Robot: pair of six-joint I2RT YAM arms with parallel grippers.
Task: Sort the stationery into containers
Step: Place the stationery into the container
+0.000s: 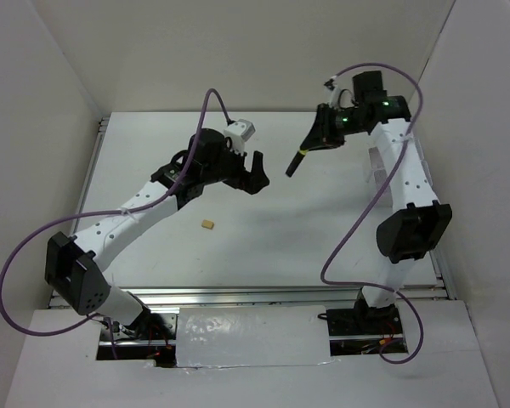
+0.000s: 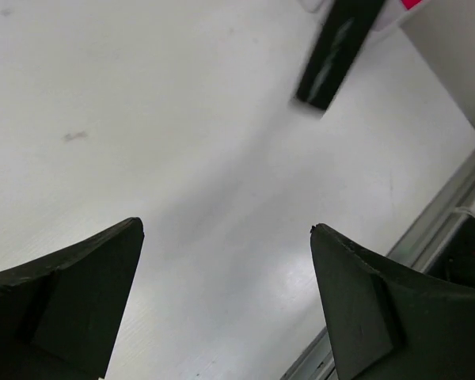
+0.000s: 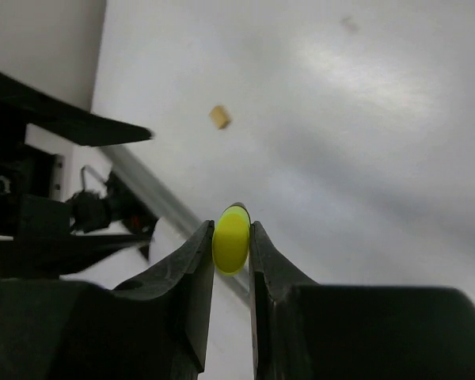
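My right gripper (image 1: 311, 143) is shut on a yellow highlighter (image 1: 299, 157) and holds it above the table, black end pointing down and left. In the right wrist view the jaws (image 3: 231, 228) clamp its yellow end (image 3: 231, 239). My left gripper (image 1: 259, 172) is open and empty, raised over the table's middle just left of the highlighter; its wrist view shows the spread fingers (image 2: 226, 228) and the highlighter's black end (image 2: 336, 49), blurred. A tan eraser block (image 1: 207, 224) lies alone on the table and also shows in the right wrist view (image 3: 219, 116). The clear organiser tray (image 1: 375, 168) is mostly hidden behind the right arm.
White walls enclose the table on the left, back and right. A metal rail (image 1: 272, 293) runs along the near edge. A sliver of pink (image 2: 412, 3) shows at the top edge of the left wrist view. The left arm (image 3: 63, 131) shows at the left of the right wrist view.
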